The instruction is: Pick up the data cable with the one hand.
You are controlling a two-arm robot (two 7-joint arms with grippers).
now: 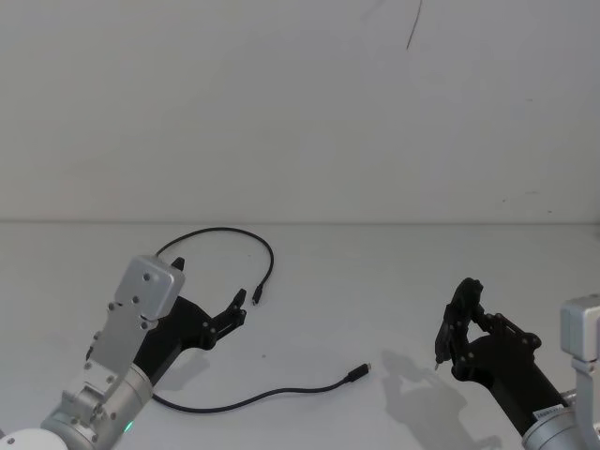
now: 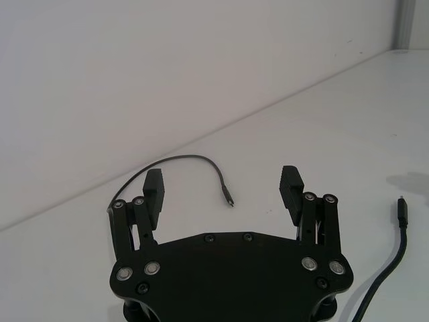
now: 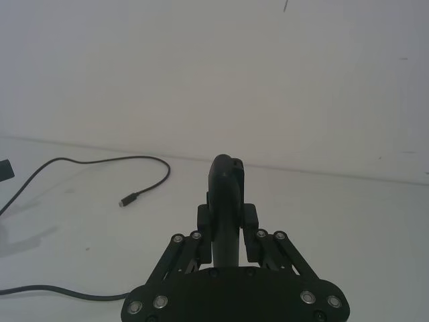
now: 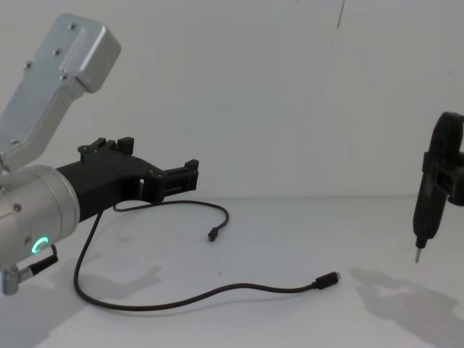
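Observation:
The data cable (image 1: 246, 400) lies loose on the white table: one plug (image 1: 256, 298) ends an arc at the back, the other plug (image 1: 361, 372) lies nearer the front. My left gripper (image 1: 211, 284) hovers open above the table over the cable's arc, its jaws wide apart. In the left wrist view the left gripper (image 2: 223, 182) frames the back plug (image 2: 230, 201), and the cable (image 2: 392, 261) also runs past at the side. My right gripper (image 1: 461, 317) stays off to the right, shut on a slim black pointed tool (image 4: 429, 199).
The white tabletop (image 1: 375, 281) meets a plain white wall (image 1: 300, 112) behind. A thin dark mark (image 1: 412, 23) shows high on the wall. Open table lies between the two arms.

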